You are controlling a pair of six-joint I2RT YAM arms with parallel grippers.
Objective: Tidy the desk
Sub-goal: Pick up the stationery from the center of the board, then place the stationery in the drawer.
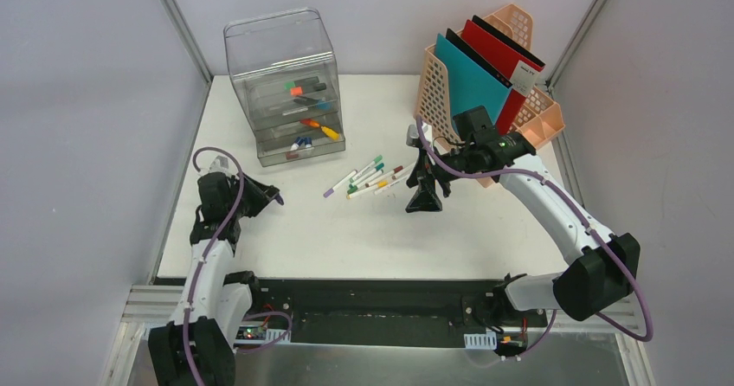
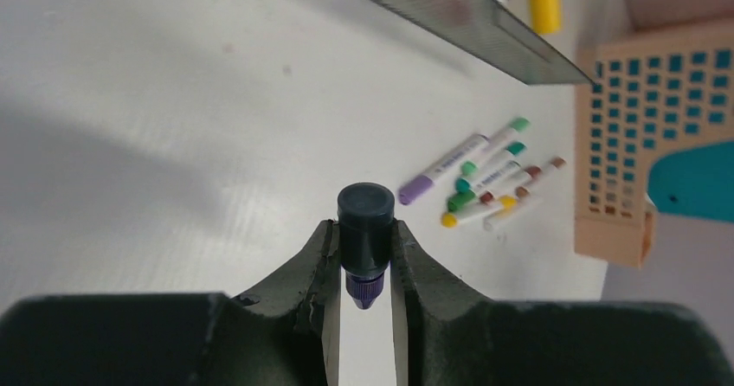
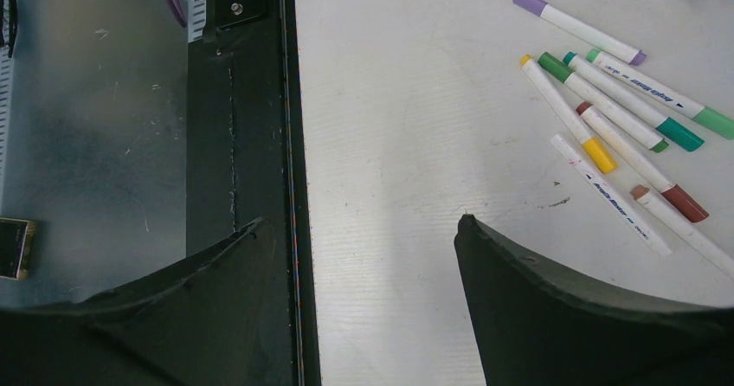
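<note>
desk: white top, spanned across the whole work area; black and aluminium rail is set along the near edge, by the arm bases.
left gripper: held over the left part of the desk, near side of the drawer unit and apart from it.
left jaws: narrowed and clamped on a dark marker piece; round dark end is pointed away from the wrist, purple tip toward it. Whole marker or cap alone: cannot be told.
right gripper: pointed down over mid-desk, just right of the loose markers, near the rack.
right jaws: spread wide, nothing is held between them; bare desk and rail are seen through the gap.
loose markers: eight, laid in a rough fan flat on the desk between drawer unit and rack; purple, green, teal, yellow and brown caps are seen. Untouched by either gripper.
drawer unit: clear plastic, placed at the far left of the desk; markers are stored in several drawers.
drawer contents: green, orange and black in an upper drawer; yellow and red lower down; blue at the bottom.
rack: peach lattice file holder, placed at the far right corner.
folders: teal one and red one, stood tilted in the rack.
</note>
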